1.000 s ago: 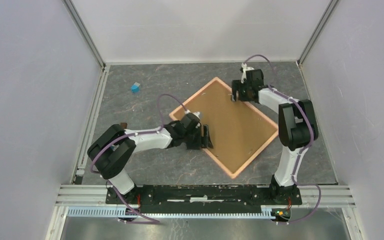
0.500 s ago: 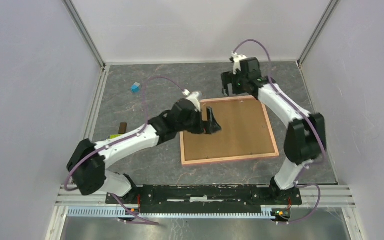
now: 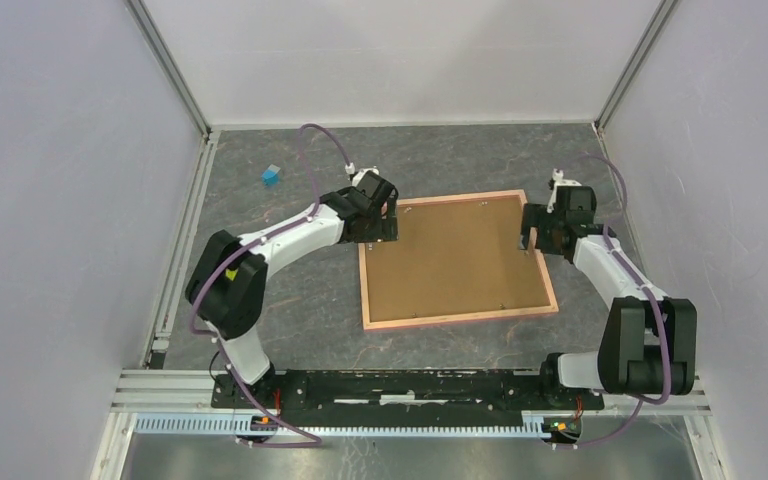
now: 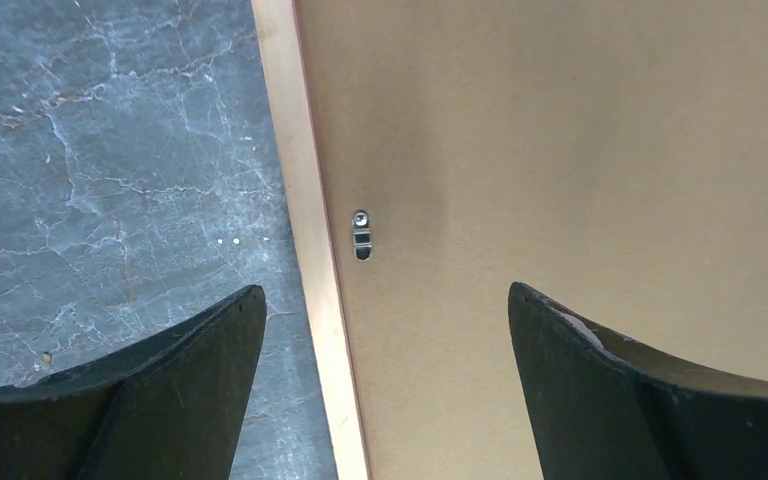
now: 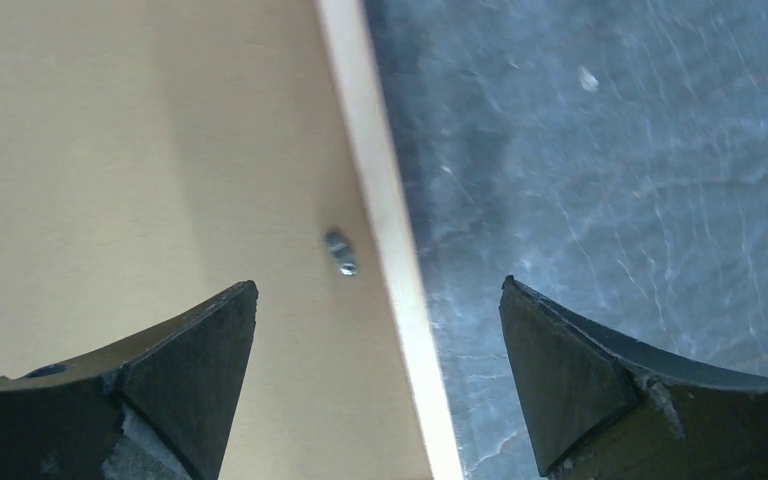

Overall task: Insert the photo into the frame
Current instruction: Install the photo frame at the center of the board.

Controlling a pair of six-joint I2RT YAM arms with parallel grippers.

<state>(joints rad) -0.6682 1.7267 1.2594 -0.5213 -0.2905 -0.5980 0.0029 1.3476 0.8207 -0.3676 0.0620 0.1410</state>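
Left pincer (image 3: pixel 380 230) shifted to frame (image 3: pixel 460 318) rim — wrist view reveals a clip (image 4: pixel 361 235).

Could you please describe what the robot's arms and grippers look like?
The left arm and right arm are white with bulky black joints and looping purple cables. The left gripper and right gripper have black, tapering fingers.

Dark grey marbled tabletop (image 3: pixel 300 320) is enclosed on 3 sides by plain pale walls (image 3: pixel 400 60), w/ alu. profiles (image 3: pixel 168 70) fitted at rear corners; lighting is even
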